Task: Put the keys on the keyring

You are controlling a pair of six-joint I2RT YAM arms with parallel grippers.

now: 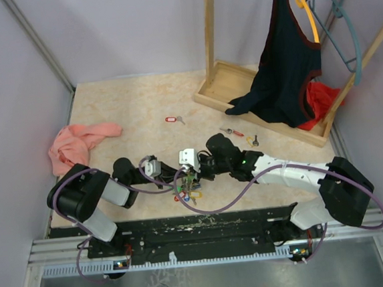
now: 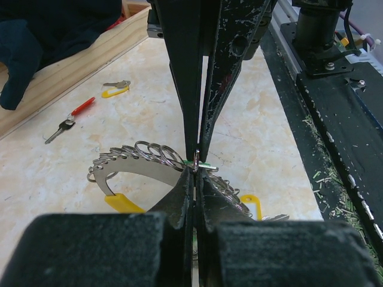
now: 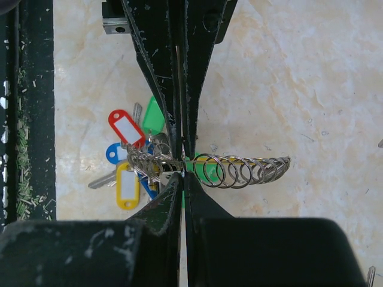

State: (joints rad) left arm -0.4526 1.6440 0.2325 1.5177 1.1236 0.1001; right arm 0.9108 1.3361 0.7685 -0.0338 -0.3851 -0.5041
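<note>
The keyring hangs between both grippers just above the table, strung with small split rings and red, blue, yellow and green tagged keys. My left gripper is shut on the keyring's flat band. My right gripper meets it tip to tip and is shut on a small ring with a green tag. In the top view the two grippers join over the bunch. Loose keys lie farther out: a red-tagged one, a red one and a yellow one.
A pink cloth lies at the left. A wooden clothes rack base stands at the back right with a dark garment and a teal hanger. The black mounting rail runs along the near edge.
</note>
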